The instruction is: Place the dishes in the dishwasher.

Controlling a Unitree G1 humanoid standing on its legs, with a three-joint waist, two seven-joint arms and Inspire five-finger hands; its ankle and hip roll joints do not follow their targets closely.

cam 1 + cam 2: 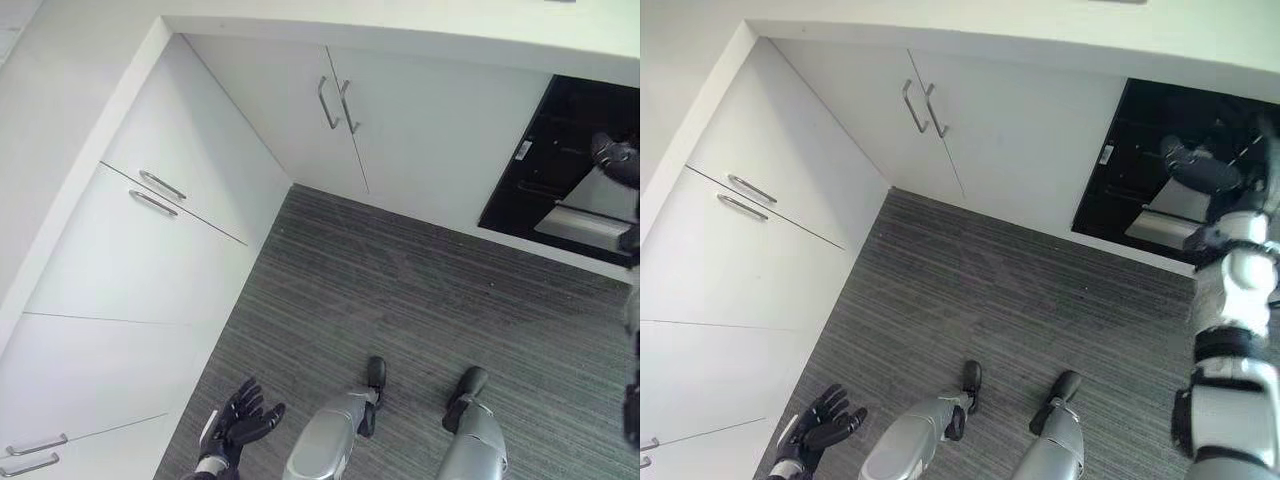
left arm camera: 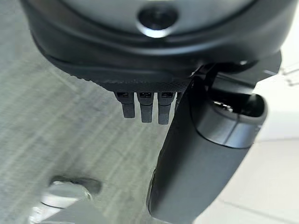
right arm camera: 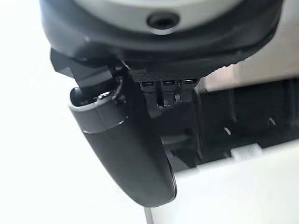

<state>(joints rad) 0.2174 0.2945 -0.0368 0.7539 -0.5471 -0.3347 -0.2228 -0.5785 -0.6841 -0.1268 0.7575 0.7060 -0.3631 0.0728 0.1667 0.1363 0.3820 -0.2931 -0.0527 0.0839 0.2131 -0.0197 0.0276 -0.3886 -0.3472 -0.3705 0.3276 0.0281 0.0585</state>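
At the lower left of the left eye view I saw the left hand hanging low over the grey striped carpet, beside the white cabinet fronts. Its fingers were spread and relaxed, grasping nothing.

At the right edge of the right eye view, the right arm reached up toward the open dishwasher, a dark cavity at the upper right of the frame. The right hand sat at the mouth of that cavity, just above a pale panel inside the opening. Its fingers were released, not clenched.

I could not make out any dishes in either hand.

A pair of metal handles stood on the white cabinet doors at upper centre.
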